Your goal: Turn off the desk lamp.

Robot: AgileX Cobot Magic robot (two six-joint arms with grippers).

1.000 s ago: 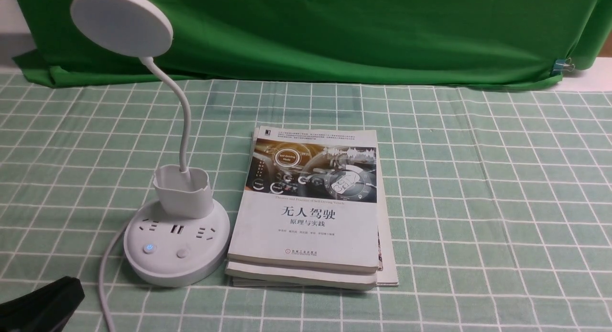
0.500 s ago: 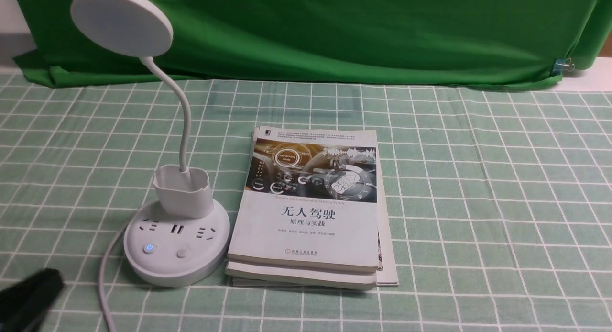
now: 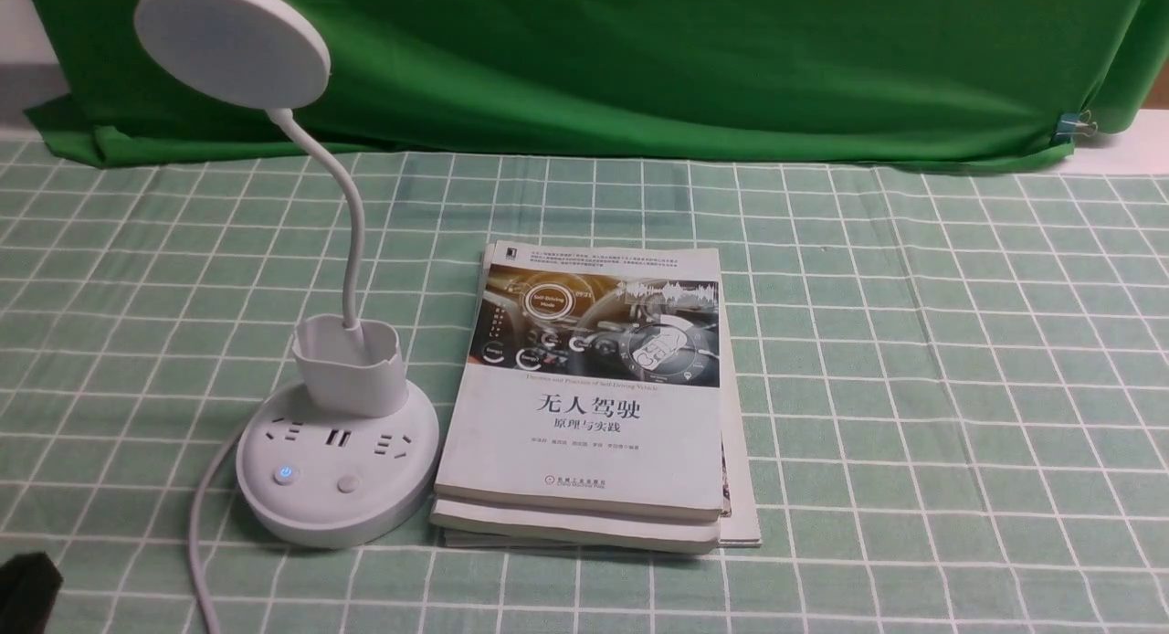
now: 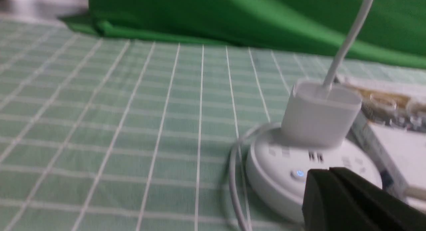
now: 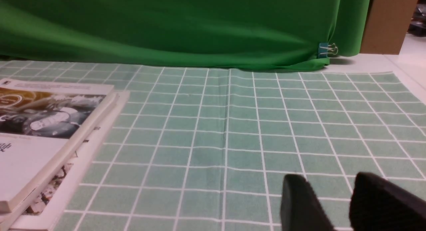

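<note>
Note desk lamp (image 3: pixel 233 45) standing on tabletop (image 3: pixel 913 387), beside books (image 3: pixel 584 451); head unlit, blue indicator (image 3: pixel 286 474) glowing. Judge switching-off apparently complete, nothing evident left to press. Record left end effector (image 4: pixel 321 172) pressed together, empty; right end effector (image 5: pixel 327 177) spread.

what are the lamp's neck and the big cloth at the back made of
The white bendable lamp neck looks like smooth satin plastic or rubber, perhaps over metal: it curves evenly without visible joints. The green backdrop cloth seems a thin woven fabric, maybe polyester, with a soft sheen: it hangs in loose folds.
</note>
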